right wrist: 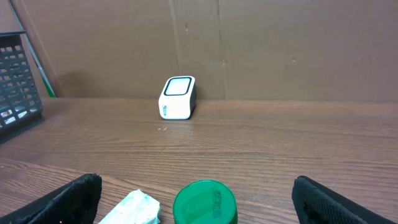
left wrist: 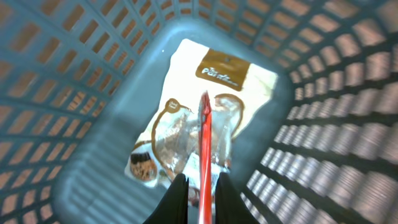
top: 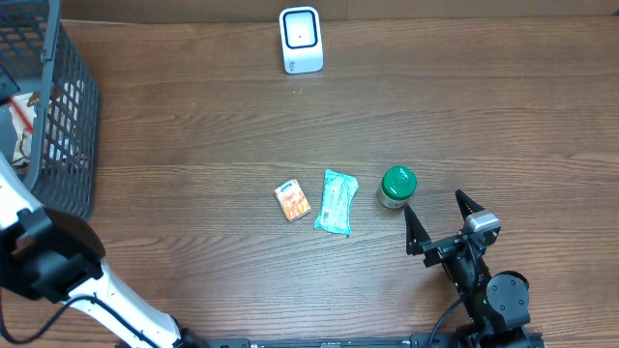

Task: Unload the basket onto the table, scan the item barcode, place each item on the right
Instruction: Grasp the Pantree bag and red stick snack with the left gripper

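My left gripper [left wrist: 202,182] is pinched on a thin red flat item [left wrist: 204,127], held edge-on inside the grey plastic mesh basket [top: 70,116]. Its long axis runs straight out from the fingers. The white box scanner [top: 301,40] sits well right of the basket, and my right gripper [top: 433,202], farther right again, gapes empty.

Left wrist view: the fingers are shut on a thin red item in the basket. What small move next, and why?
Probably lower the left gripper a little and let go of the red item. It grips the red item edge-on above a white pouch, with basket walls close all round, and the scanner stands outside on the table, so the item is to be left in the basket.
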Motion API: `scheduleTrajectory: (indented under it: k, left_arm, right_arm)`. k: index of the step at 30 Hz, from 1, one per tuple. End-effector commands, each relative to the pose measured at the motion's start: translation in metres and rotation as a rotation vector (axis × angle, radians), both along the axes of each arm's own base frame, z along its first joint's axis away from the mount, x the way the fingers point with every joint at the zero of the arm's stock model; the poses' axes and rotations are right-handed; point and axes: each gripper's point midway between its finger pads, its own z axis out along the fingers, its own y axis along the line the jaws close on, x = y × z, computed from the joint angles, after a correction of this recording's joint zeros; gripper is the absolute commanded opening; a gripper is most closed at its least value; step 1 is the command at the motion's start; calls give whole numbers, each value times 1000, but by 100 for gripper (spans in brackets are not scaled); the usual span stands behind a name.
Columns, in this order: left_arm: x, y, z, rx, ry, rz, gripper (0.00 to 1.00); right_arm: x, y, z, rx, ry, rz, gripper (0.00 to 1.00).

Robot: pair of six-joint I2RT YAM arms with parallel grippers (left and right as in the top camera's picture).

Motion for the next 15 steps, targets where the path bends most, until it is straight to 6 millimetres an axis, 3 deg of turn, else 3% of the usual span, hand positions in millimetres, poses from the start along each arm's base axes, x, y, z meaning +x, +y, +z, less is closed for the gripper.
scheduleTrajectory:
  k: [1, 7, 9, 11, 13, 15]
  left_arm:
    - [6, 19, -25, 0, 23, 3, 7]
    - [20, 29, -79, -41, 76, -3, 6]
    - [23, 31, -95, -54, 92, -3, 10]
    - [26, 31, -107, -74, 98, -10, 36]
    - [30, 27, -118, -107, 95, -27, 67]
    - [34, 23, -130, -138, 98, -41, 84]
  right_arm:
    - [0, -1, -2, 5, -3, -2, 100]
    - [0, -1, -2, 5, -3, -2, 100]
    - [0, 0, -2, 5, -3, -2, 100]
    - [0, -1, -2, 5, -3, -2, 100]
    - [0, -1, -2, 5, -3, -2, 100]
    - [0, -1, -2, 5, -3, -2, 100]
